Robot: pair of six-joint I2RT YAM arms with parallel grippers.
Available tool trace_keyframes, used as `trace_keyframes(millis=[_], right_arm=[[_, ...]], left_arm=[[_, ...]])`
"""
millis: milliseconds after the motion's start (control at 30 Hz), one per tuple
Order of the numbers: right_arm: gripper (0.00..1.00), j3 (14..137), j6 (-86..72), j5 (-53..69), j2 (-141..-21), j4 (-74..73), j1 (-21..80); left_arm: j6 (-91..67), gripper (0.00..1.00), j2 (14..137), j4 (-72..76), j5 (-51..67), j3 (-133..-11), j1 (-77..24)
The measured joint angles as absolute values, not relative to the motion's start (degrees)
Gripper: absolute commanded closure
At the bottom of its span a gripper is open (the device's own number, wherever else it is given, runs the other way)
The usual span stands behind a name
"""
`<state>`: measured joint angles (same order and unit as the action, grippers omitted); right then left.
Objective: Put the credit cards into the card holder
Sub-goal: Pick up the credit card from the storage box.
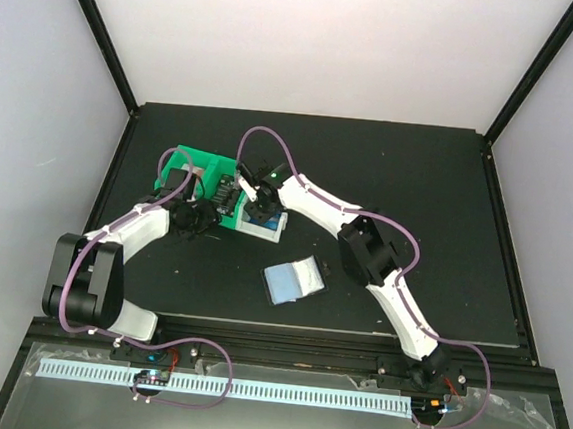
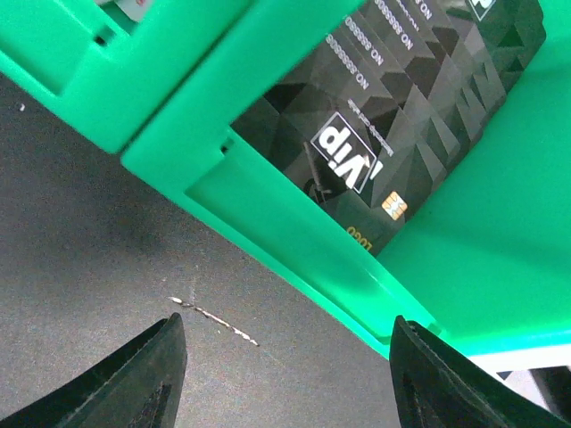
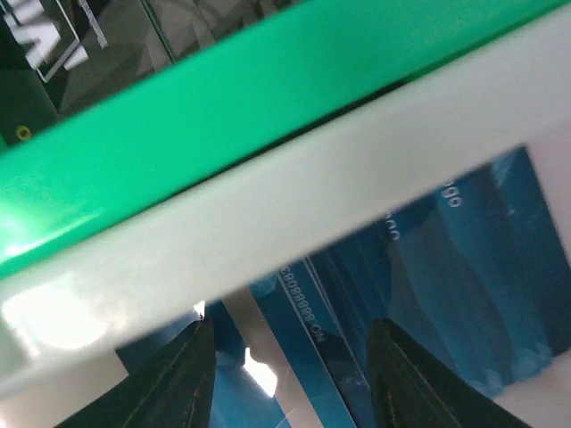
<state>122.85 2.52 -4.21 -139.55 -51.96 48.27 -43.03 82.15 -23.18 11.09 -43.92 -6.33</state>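
Observation:
Several blue credit cards (image 3: 428, 267) with pale print lie in a white bin (image 3: 268, 214). My right gripper (image 3: 290, 379) is open, reaching down into that bin, its fingertips (image 3: 178, 379) just above the cards; in the top view it (image 1: 260, 209) is over the white bin (image 1: 268, 230). The card holder (image 1: 294, 280) lies open on the table in front of the bins, pale sleeves up, with no gripper near it. My left gripper (image 2: 285, 370) is open and empty over bare table, beside the green bin (image 2: 268, 214). In the top view it (image 1: 198, 219) is at the near edge of the green bin.
The green bin (image 1: 194, 178) holds black VIP cards (image 2: 393, 116) and stands against the white bin. A pale scratch (image 2: 214, 321) marks the black table (image 1: 419, 186). Black frame posts rise at the table's far corners.

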Motion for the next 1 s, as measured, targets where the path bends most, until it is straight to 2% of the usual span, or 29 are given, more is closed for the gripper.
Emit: trace_keyframes(millis=[267, 533, 1000], right_arm=[[0.45, 123.55, 6.11, -3.42, -140.7, -53.06, 48.34], [0.45, 123.66, 9.91, -0.4, -140.94, -54.43, 48.05], [0.63, 123.59, 13.76, 9.67, -140.49, -59.27, 47.48]], left_arm=[[-42.22, 0.35, 82.21, -23.11, 10.31, -44.12, -6.28], [-42.0, 0.45, 82.98, -22.96, 10.17, -44.12, -6.07], [-41.95, 0.51, 85.23, -21.98, 10.2, -44.88, -6.04]])
